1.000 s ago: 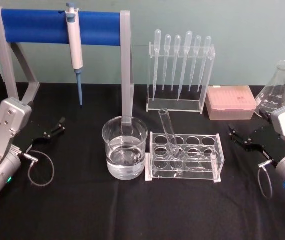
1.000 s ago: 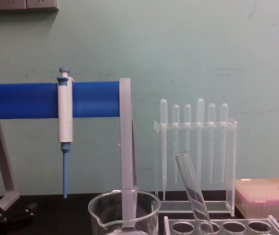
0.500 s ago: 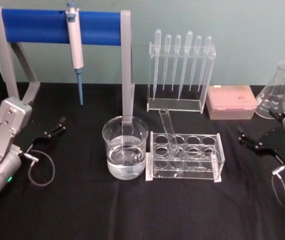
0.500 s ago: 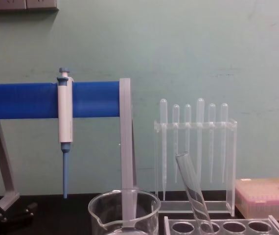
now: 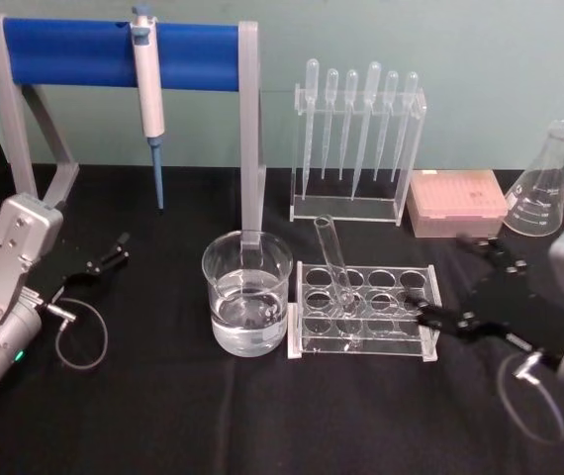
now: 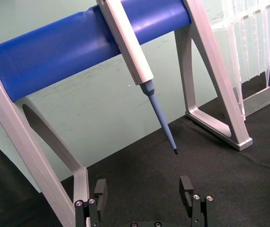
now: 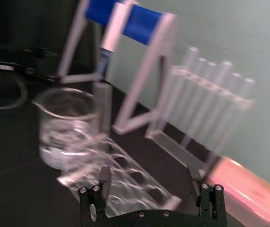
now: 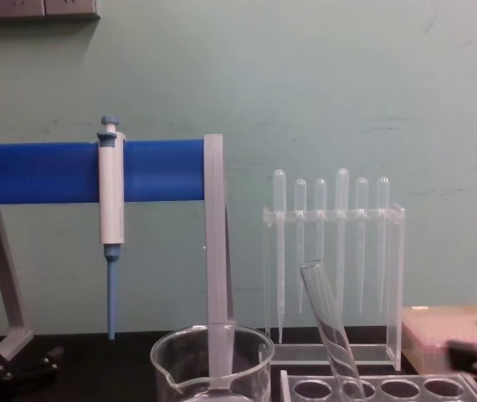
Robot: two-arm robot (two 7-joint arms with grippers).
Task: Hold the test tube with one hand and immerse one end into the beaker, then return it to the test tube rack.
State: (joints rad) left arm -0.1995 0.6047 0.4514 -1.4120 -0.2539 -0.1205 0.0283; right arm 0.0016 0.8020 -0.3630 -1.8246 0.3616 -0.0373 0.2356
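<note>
Leaning, the single long clear glass test tube (image 5: 334,259) stands near the black right gripper (image 5: 438,272), on its left; jaws apart. One wide glass beaker (image 5: 246,292). Black left gripper (image 6: 143,183) parked, spread.

A pale green wall (image 8: 347,75) stands behind the black-clothed table (image 5: 262,416).

Test tube (image 5: 334,259) leaning in rack (image 5: 371,336), beaker (image 5: 225,287) just left, pipette stand (image 5: 346,210) behind

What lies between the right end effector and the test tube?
In the head view, the empty holes of the clear rack lie between the open right end effector and the leaning test tube.
</note>
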